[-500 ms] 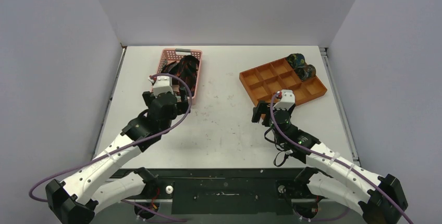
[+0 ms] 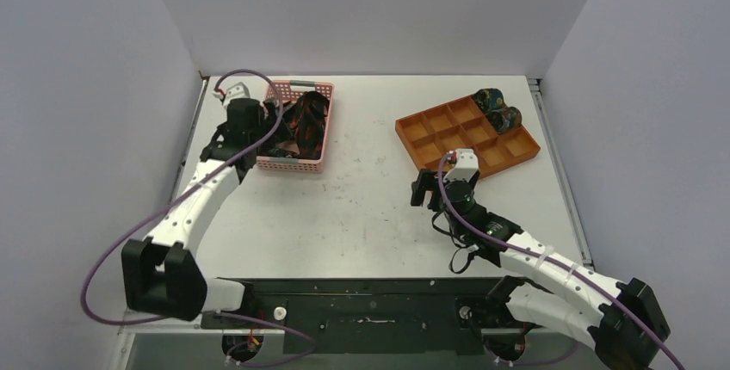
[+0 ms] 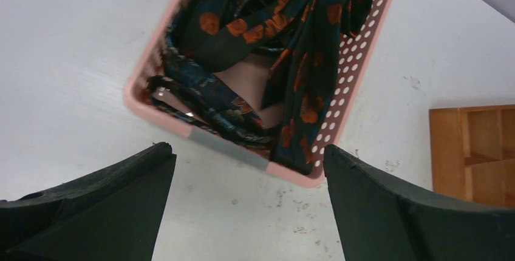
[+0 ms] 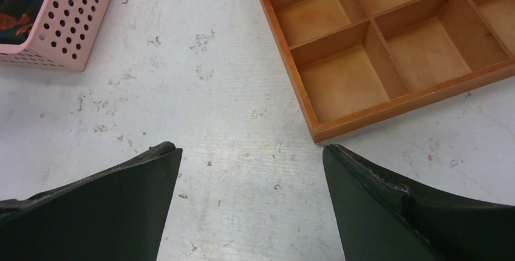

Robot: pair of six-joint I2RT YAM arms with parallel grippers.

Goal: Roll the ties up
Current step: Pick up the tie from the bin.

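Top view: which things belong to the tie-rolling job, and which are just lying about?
Job:
- loose ties, heaped unrolled
- rolled ties, two, side by side

Just there:
- pink basket, holding the loose ones
- orange tray, holding the rolls at its far right corner

The left arm (image 2: 194, 206) stretches far along the left side, its left gripper (image 3: 246, 152) spread wide. The right arm (image 2: 516, 254) bends low, centre-right, its right gripper (image 4: 251, 149) likewise gaping.
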